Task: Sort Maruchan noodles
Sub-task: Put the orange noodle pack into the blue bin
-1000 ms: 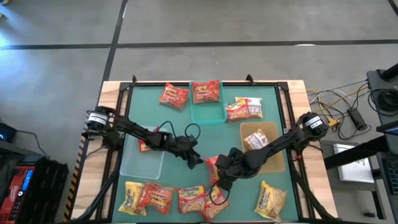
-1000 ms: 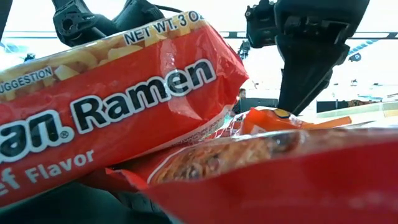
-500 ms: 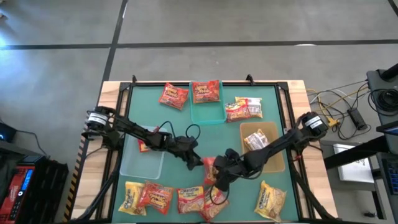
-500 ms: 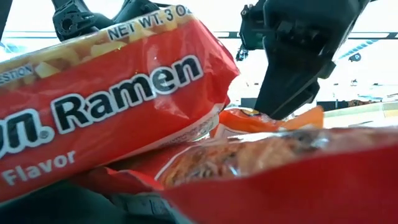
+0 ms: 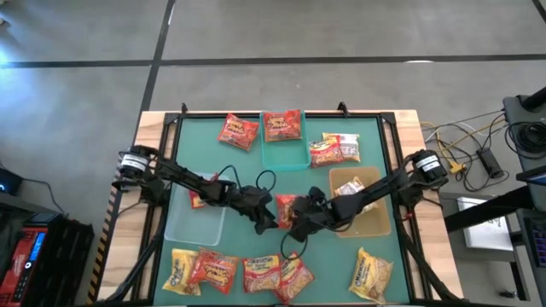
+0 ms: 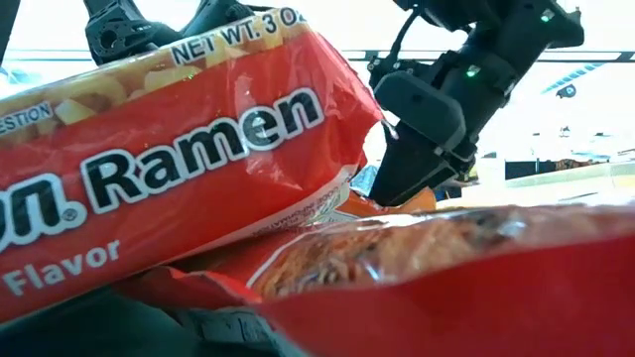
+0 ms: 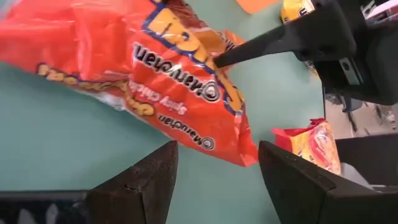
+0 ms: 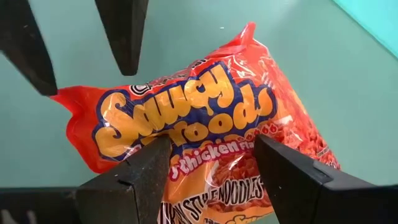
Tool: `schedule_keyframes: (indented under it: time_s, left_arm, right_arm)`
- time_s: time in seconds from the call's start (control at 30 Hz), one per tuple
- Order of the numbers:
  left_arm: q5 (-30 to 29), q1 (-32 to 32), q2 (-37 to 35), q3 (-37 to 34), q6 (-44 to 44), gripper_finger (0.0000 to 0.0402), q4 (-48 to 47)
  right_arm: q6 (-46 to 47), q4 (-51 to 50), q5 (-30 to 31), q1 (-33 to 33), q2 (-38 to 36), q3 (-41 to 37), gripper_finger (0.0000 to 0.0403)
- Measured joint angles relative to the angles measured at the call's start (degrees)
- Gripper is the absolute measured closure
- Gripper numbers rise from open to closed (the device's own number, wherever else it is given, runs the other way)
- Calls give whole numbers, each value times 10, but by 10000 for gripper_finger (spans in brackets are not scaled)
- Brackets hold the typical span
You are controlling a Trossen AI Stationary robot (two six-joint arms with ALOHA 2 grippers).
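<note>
An orange-red Maruchan packet [image 5: 285,207] is at the middle of the green mat, with my right gripper [image 5: 294,222] shut on it. In the right wrist view the packet [image 8: 205,106] fills the gap in my right gripper [image 8: 212,149]. My left gripper [image 5: 272,220] is open just left of it. A corner of the packet [image 7: 245,158] reaches in over my left gripper [image 7: 217,155] without touching. Other noodle packets lie on the mat by their flat faces: several along the near edge [image 5: 260,273] and three at the far side [image 5: 239,130]. My right gripper pinches the packet near the packet's end closest to the gripper [image 8: 205,174]. It comes slanting down from the table's right. The packet sticks out ahead of the fingers, printed face up, and seems clear of the mat.
A teal bin [image 5: 294,158] with a red packet stands at the far middle. A tan bin [image 5: 371,223] with a packet is at the right, a clear bin [image 5: 192,223] at the left. Two red packets [image 6: 179,169] fill the low view's foreground.
My right gripper has moved toward the table's left and far side, sinking a little and tipping, with the orange-red packet in it. The packet has come up close in front of my left gripper, which has kept its place.
</note>
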Motion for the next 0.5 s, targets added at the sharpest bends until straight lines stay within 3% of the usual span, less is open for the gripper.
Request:
schedule_keyframes:
  time_s: [0.3,0.5]
  left_arm:
    - [-13,8,0,0,87,194,0]
    - [-20,18,-1,0,103,194,-12]
  right_arm:
    - [-32,-41,-35,14,-8,63,179]
    - [-32,-164,27,21,-8,118,179]
